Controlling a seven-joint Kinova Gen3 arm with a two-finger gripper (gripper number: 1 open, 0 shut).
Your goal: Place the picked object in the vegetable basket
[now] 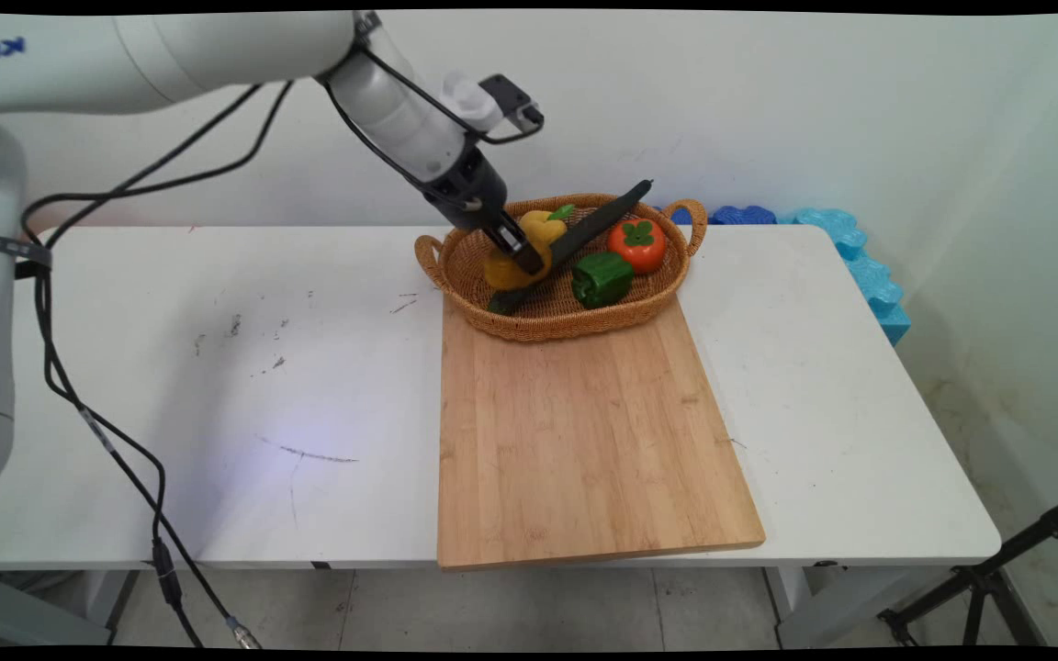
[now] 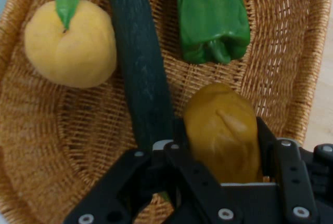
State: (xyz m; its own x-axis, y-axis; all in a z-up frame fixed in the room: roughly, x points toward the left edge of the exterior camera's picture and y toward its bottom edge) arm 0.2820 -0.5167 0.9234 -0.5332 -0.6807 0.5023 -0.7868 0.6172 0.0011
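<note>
your gripper (image 2: 221, 146) down inside the wicker basket (image 1: 555, 317), fingers (image 2: 268, 141) closed around a yellow pepper (image 2: 223, 135), seemingly gripped, dark cucumber (image 2: 141, 68) touching its left, green pepper (image 2: 212, 18) just ahead, yellow fruit (image 2: 70, 42) beyond the cucumber

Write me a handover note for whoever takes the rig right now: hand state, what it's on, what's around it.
Hand: inside the oval woven wicker basket, fingers shut around a dull yellow pepper-shaped piece.
Beside it: a long dark green cucumber lying diagonally across the basket, its tip over the far rim.
Also in the basket: a round yellow fruit with a green leaf, a green bell pepper, an orange persimmon with a green top.
The basket sits on the far end of a bare rectangular wooden cutting board on the white table.
</note>
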